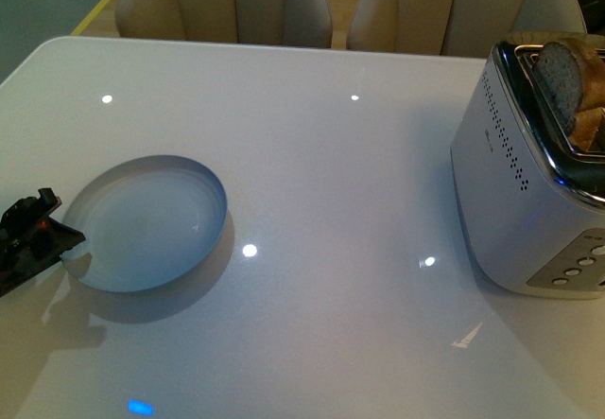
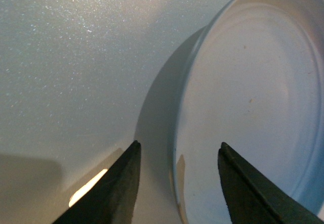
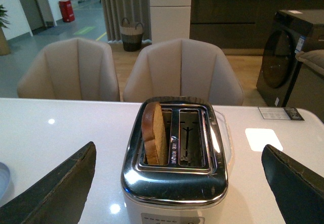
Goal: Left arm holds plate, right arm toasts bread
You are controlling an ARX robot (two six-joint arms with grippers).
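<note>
Broadly, table [image 1: 312, 154]: a glossy white top is seen in the front view, dotted with reflected ceiling lights; everything else is carried on it.
Chairs [image 3: 182, 70]: two beige padded backs are seen drawn up at the table's far edge, behind the toaster.
Toaster [image 1: 529, 192]: a white body with a chrome top is placed at the robot's right on the table, well apart from the plate; two slots are shown from above in the right wrist view.
Plate [image 1: 146, 222]: a round, pale blue-grey dish with a raised rim is set flat on the table at the robot's left, with nothing seen on it; faint rings are visible inside it in the left wrist view.
Left arm [image 1: 33, 239]: it is held low over the table at the plate's left edge, its dark tip reaching the rim. Its jaws are parted, one finger [image 2: 114, 193] over the bare table outside the rim and the other over the dish, so the rim is straddled; whether it is touched cannot be told.
Right gripper [image 3: 177, 193]: it is held in front of the toaster, raised and facing it, with both dark fingers spread wide and nothing between them.
Bread [image 3: 153, 133]: one tan slice with darker crust is stood upright in one slot, its rounded top sticking out above the chrome.
</note>
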